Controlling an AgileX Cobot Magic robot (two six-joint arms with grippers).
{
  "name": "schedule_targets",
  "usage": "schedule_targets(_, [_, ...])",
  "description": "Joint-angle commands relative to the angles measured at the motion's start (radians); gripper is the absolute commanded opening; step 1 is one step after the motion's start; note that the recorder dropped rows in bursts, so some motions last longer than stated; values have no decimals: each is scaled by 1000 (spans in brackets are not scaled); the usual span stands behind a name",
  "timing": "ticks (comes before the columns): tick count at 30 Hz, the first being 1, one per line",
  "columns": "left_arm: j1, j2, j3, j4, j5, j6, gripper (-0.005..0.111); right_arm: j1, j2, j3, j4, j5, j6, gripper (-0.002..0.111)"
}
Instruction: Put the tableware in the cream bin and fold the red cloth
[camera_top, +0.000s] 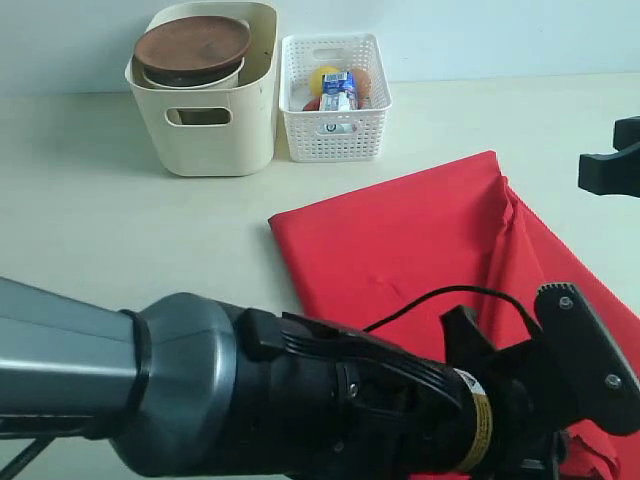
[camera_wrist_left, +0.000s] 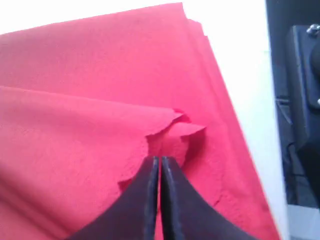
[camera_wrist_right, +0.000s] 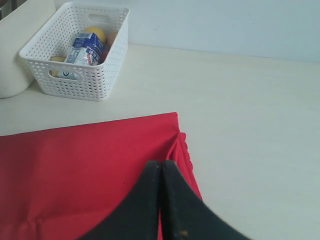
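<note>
Plate (camera_top: 192, 45) sits in the bin (camera_top: 250, 110) at the table's back edge, so it's fold time. Cloth (camera_top: 400, 250) lies front right. Left gripper (camera_wrist_left: 160, 159) looks clamped on its scalloped edge, and right gripper (camera_wrist_right: 161, 165) is pinched closed, empty. I'd carry the edge low and slow, then line up the corners.

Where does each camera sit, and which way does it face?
Exterior view: off the arms, facing across the pale table toward the cream plastic bin and white lattice basket; left arm fills the foreground.
Left wrist view: on the left arm, looking down on the bright red fabric cloth; shut left pincer pinching its scalloped edge.
Right wrist view: on the right arm, facing over the cloth's corner toward the basket; shut right pincer shows.
Shared: exterior and right wrist views both show basket and cloth.
</note>
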Motion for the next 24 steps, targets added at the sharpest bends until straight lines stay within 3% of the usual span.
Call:
schedule_targets(1, [31,-4,-7,-6,267,-11,4,2,4,37,6,-58,5,0])
schedule_targets(5, [98,-4,14,-1,400,-25,4,2,50,43,13,-49,5,0])
schedule_targets(13, [259,9,145,1,197,-27,4,2,238,43,31,-52,5,0])
schedule_targets(19, [311,9,155,99,263,-20,4,2,409,43,161,-153,3,0])
schedule_targets(24, [362,9,155,134,279,-18,4,2,564,43,152,-336,-2,0])
